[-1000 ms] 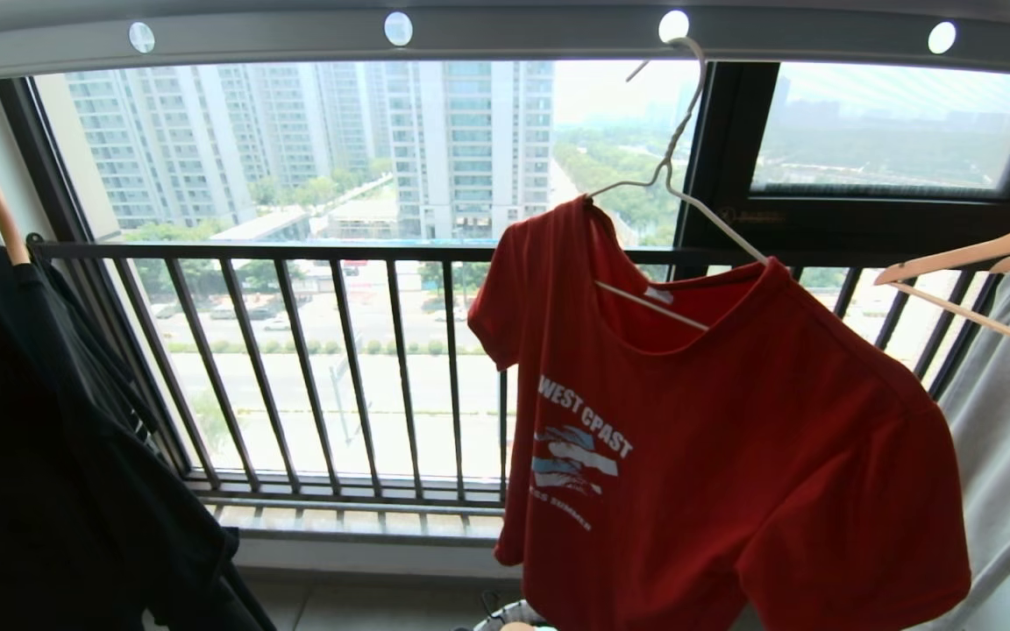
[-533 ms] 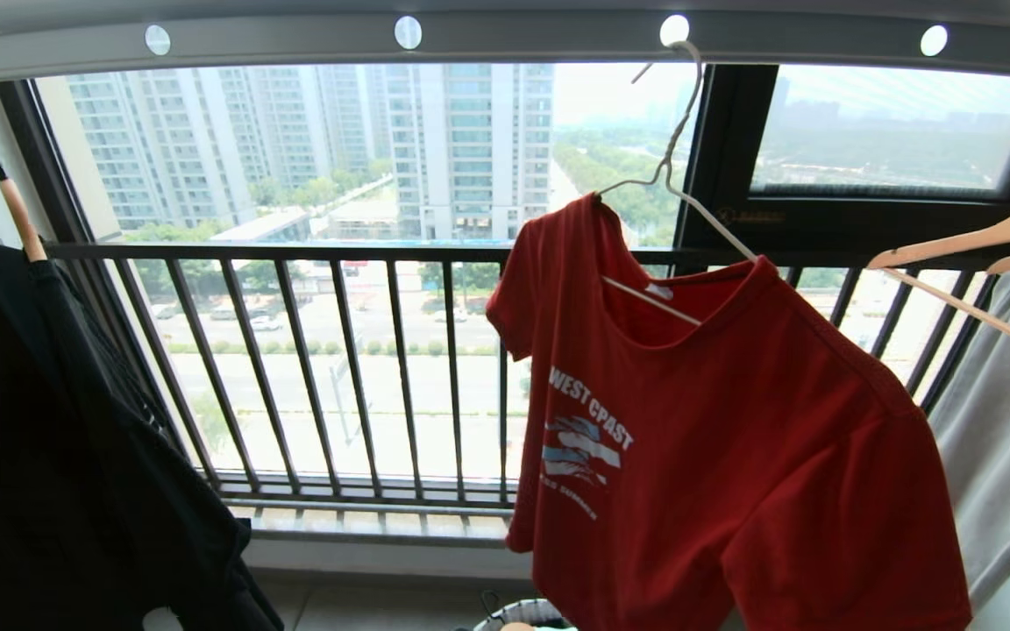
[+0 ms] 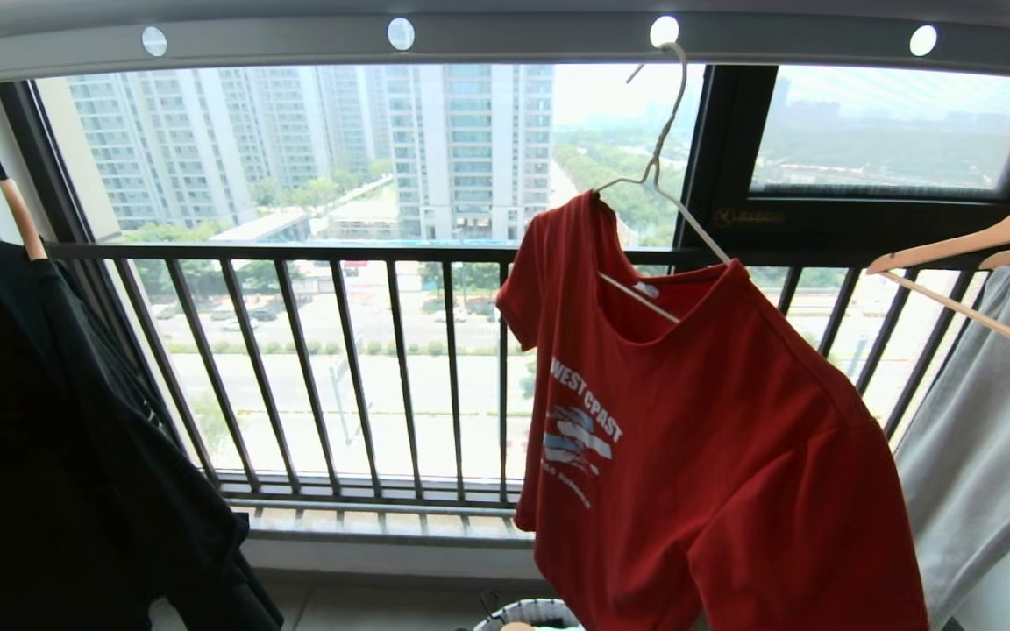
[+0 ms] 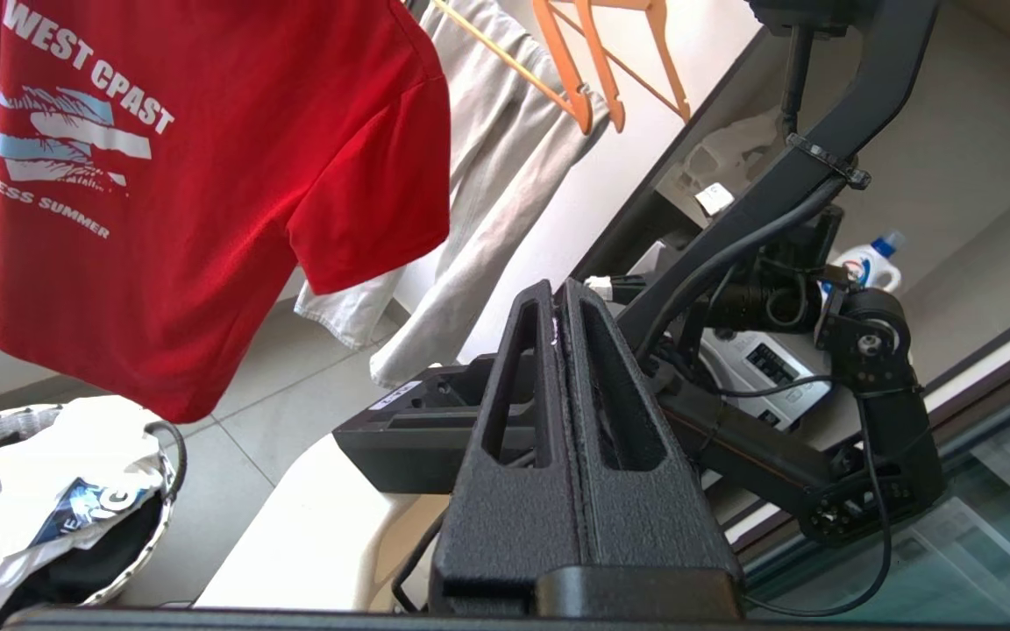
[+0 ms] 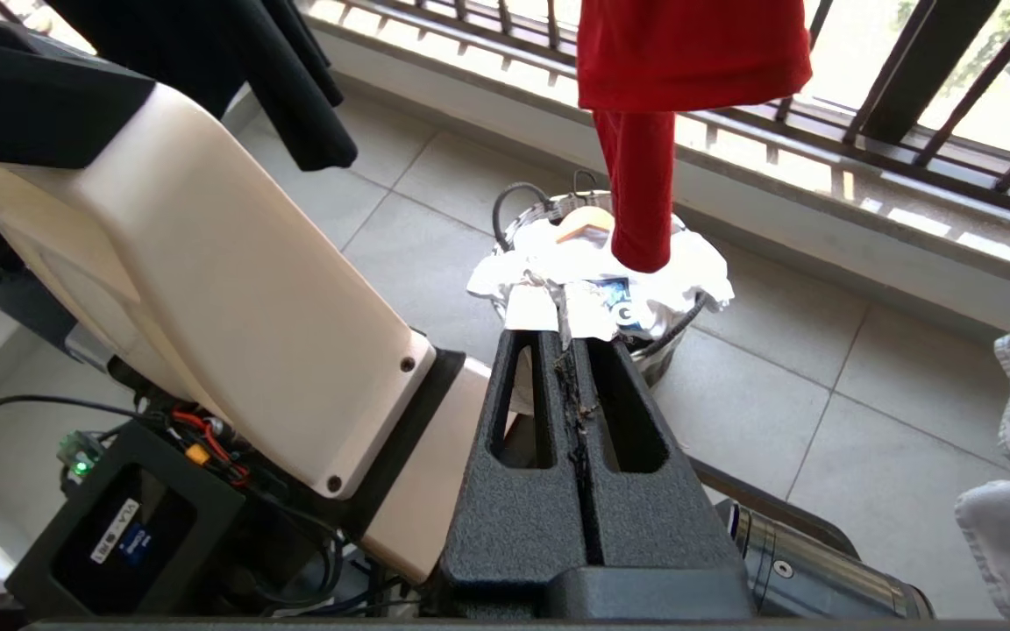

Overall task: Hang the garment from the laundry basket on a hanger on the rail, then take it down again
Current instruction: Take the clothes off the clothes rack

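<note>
The red garment (image 3: pixel 707 438) hangs free on the thin wire hanger (image 3: pixel 658 171), whose hook sits in a hole of the grey rail (image 3: pixel 514 39). Its hem (image 5: pixel 689 53) dangles just above the laundry basket (image 3: pixel 529 612) on the floor. Neither gripper shows in the head view. In the left wrist view my left gripper (image 4: pixel 555 296) is shut and empty, low and off to the side of the garment (image 4: pixel 163 175). In the right wrist view my right gripper (image 5: pixel 562 337) is also shut and empty, pointing at the basket (image 5: pixel 540 210) from short of it.
A white printed T-shirt (image 5: pixel 593 280) fills the basket. A black garment (image 3: pixel 49 438) hangs at the left and a pale garment (image 3: pixel 987 456) on wooden hangers (image 3: pixel 970 250) at the right. The dark window railing (image 3: pixel 338 368) stands behind. A detergent bottle (image 4: pixel 864 263) stands by my base.
The rail in the head view has shifted slightly. The garment on its hanger has swung a little to the left and turned. No gripper has entered the head view.
</note>
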Motion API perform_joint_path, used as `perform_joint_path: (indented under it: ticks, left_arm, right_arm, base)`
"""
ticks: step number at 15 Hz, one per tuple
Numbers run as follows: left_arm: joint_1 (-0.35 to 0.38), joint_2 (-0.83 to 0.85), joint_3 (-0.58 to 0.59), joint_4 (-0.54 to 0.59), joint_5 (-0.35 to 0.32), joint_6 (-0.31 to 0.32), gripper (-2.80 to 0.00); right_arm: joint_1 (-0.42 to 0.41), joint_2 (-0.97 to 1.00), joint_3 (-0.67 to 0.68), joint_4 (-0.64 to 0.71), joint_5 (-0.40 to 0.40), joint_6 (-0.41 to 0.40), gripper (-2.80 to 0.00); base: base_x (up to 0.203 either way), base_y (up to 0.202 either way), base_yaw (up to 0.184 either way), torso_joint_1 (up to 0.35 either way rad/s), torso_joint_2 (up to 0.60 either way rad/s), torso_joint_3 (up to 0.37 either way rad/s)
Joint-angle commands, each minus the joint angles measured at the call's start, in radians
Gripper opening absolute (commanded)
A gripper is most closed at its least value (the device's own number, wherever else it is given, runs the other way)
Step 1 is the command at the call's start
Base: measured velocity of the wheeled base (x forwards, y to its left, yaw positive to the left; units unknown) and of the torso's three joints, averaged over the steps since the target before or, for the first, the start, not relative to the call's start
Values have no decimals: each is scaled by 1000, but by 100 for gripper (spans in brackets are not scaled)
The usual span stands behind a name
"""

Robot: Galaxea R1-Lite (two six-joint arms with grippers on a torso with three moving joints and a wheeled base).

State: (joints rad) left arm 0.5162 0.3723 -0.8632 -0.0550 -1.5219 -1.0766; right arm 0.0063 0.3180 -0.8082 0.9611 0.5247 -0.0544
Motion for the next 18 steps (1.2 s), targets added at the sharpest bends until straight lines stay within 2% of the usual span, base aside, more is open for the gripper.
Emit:
perform_joint_path:
  ticks: [1,4,6,8,9,10,11,13,18]
  left_arm:
    - [1,-1,10,-8,-8,-6,-280]
    - [1,-4,13,-8,-8,-6,-280]
    - [2,-16,13,-8,-8,-6,-280]
    - [2,-20,19,-8,-8,-6,-280]
    - [2,-20,21,-8,-8,-6,-280]
    - [2,-20,23,-8,-8,-6,-280]
    - [2,-21,28,-8,-8,-6,-280]
    - [2,-29,36,-8,-8,-6,-280]
    - [-4,-50,54,-6,-8,-10,-280]
  right_arm:
    - [9,-159,147,-148,-71,0,-280]
    - [2,-300,391,-431,-202,-13,-280]
    - [1,-311,575,-704,-337,-25,-280]
    - [0,-315,756,-938,-406,-51,-280]
    - [0,-316,806,-978,-432,-65,-280]
    - [0,-317,814,-965,-458,-105,-280]
    - [0,-318,807,-944,-465,-109,-280]
    - [0,-318,808,-946,-469,-34,-280]
    - [0,-318,808,-946,-469,-30,-280]
  base:
    - [0,0,0,0,0,0]
    - [0,0,0,0,0,0]
    - [0,0,0,0,0,0]
    - [0,0,0,0,0,0]
    - [0,0,0,0,0,0]
    - [0,0,0,0,0,0]
    - [0,0,0,0,0,0]
    - [0,0,0,0,0,0]
    - [0,0,0,0,0,0]
